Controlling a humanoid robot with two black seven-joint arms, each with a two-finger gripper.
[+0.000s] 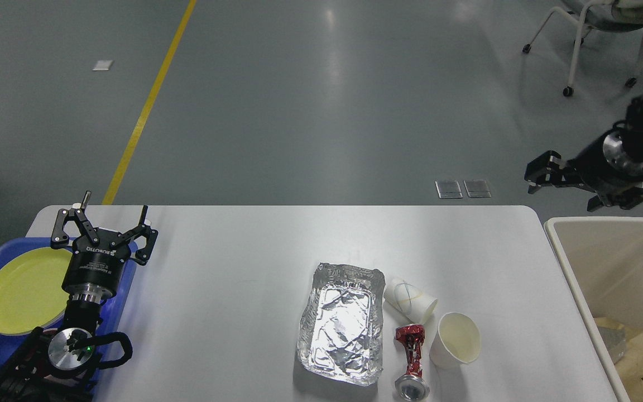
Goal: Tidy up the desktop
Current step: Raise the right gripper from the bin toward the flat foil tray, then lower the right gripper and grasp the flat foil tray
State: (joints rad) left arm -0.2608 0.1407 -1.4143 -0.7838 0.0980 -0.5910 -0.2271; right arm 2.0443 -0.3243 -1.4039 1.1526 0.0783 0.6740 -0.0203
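Note:
The white desktop (232,268) holds a crumpled foil tray (344,324), a paper cup on its side (411,301), a second tilted paper cup (455,338) and a crushed red can (411,357), all grouped right of centre near the front. My left gripper (114,211) is open and empty, fingers pointing level and away from me, at the desktop's left edge beside the blue tray. My right gripper (542,173) hangs in the air above the bin's far left corner, seen dark and side-on, with nothing visibly in it.
A blue tray (126,279) with a yellow plate (20,290) sits at the desktop's left end. A big cream bin (572,290) stands off the right end, with crumpled paper and foil (623,340) inside. A chair (600,33) stands on the floor, far right.

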